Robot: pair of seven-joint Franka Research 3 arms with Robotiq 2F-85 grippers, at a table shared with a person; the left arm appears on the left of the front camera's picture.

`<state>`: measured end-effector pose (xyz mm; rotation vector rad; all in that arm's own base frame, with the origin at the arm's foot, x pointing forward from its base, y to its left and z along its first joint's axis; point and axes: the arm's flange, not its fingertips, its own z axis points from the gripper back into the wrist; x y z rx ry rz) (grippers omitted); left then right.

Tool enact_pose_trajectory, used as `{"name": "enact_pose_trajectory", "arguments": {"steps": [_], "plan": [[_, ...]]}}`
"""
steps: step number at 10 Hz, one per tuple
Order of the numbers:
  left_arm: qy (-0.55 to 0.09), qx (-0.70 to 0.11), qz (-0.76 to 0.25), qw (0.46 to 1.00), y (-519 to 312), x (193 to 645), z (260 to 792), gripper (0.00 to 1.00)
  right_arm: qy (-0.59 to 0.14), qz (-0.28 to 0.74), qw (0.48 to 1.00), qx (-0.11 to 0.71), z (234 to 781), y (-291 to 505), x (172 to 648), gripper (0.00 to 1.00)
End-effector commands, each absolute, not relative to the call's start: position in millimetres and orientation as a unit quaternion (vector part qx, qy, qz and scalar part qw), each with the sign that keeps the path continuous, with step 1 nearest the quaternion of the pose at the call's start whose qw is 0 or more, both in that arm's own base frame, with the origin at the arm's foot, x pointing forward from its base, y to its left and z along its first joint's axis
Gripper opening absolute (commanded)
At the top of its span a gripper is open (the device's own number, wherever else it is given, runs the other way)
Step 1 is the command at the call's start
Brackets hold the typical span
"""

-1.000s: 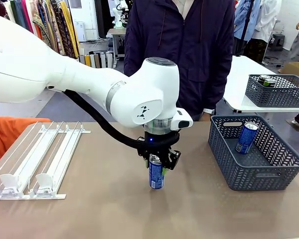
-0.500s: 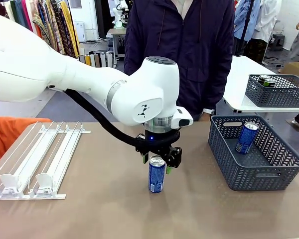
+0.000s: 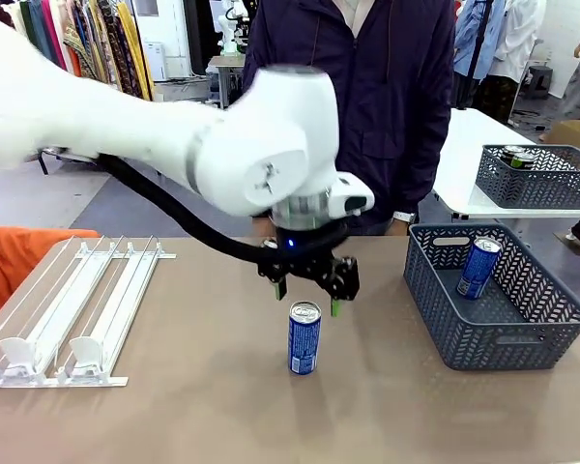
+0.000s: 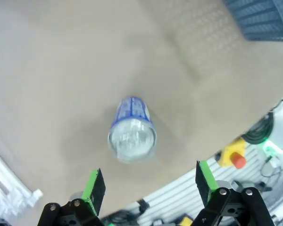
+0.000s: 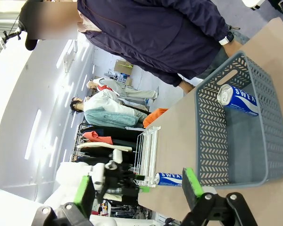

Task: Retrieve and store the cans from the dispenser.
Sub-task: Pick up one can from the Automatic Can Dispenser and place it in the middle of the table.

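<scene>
Above upright can (image 3: 304, 337), left hand (image 3: 306, 297) risen clear, fingers spread.

- 2 blue cans: one upright (image 3: 304, 337) on table left of grey basket (image 3: 435, 319), one (image 3: 479, 267) inside it
- 1 white dispenser (image 3: 72, 314), far left of basket
- 1 second basket (image 3: 541, 184) behind, can (image 3: 514, 155) inside
- 1 person (image 3: 353, 87)

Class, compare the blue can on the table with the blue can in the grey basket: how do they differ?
The table can stands upright; the basket can leans tilted against the basket wall. The table can sits in the open below the open left gripper; the basket can is stored. Both are blue with silver tops.
</scene>
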<state>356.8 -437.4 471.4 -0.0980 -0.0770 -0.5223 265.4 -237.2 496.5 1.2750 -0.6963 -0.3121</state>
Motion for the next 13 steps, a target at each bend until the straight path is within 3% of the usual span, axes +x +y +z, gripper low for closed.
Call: {"name": "enact_pose_trajectory", "arguments": {"steps": [1,3,6,8,10,12,13], "plan": [[-0.048,-0.092,-0.212,0.972,-365,339,524,1.0,-0.33,-0.134,0.73,0.583,498,-237,267,1.0],[-0.054,-0.169,-0.131,0.975,-261,339,570,1.0,-0.33,-0.134,0.73,0.583,498,-237,267,1.0],[-0.077,-0.32,0.015,0.944,-64,321,590,1.0,-0.33,-0.134,0.73,0.583,498,-237,267,1.0],[-0.098,-0.427,0.115,0.892,59,299,570,1.0,-0.33,-0.134,0.73,0.583,498,-237,267,1.0],[-0.103,-0.517,0.229,0.818,144,273,516,1.0,-0.33,-0.134,0.73,0.583,498,-237,267,1.0],[-0.092,-0.57,0.255,0.775,175,261,481,1.0,-0.33,-0.134,0.73,0.583,498,-237,267,1.0],[-0.094,-0.562,0.242,0.786,175,261,472,1.0,-0.33,-0.134,0.73,0.583,498,-237,267,1.0]]}}
